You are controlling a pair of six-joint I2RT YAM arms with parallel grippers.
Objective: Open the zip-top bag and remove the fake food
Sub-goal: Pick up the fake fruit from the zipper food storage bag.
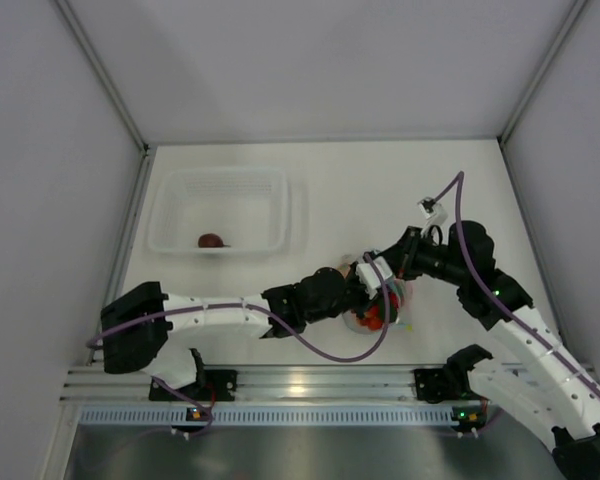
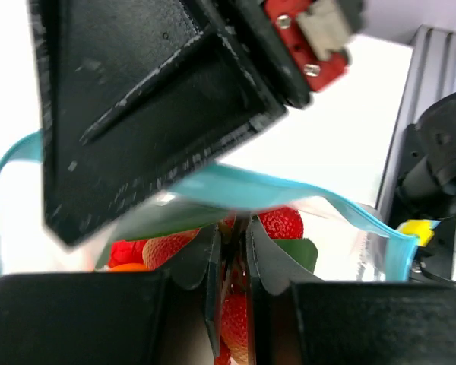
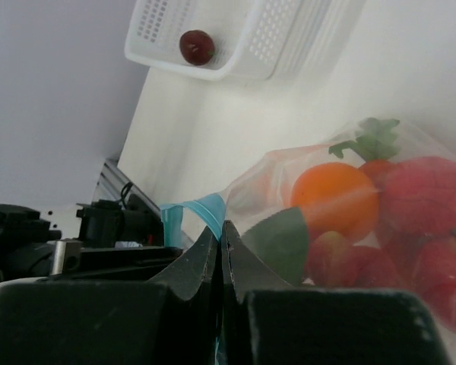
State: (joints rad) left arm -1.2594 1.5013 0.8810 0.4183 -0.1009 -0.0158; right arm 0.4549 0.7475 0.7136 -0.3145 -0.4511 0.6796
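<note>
About halfway back over the desk, right of middle: right pincer (image 3: 220, 228) clamped shut on the teal strip of the zip-top bag (image 3: 251, 179), wrist angled down, forearm reaching in from the right. Left pincer (image 2: 234, 228) narrowed to a slit at the bag's mouth, grip impossible to tell; left arm stretched low from the left. Fake food (image 3: 334, 190) inside the bag. Toward the far left corner, a white tray (image 1: 160, 220) with one dark red piece (image 1: 212, 240).
</note>
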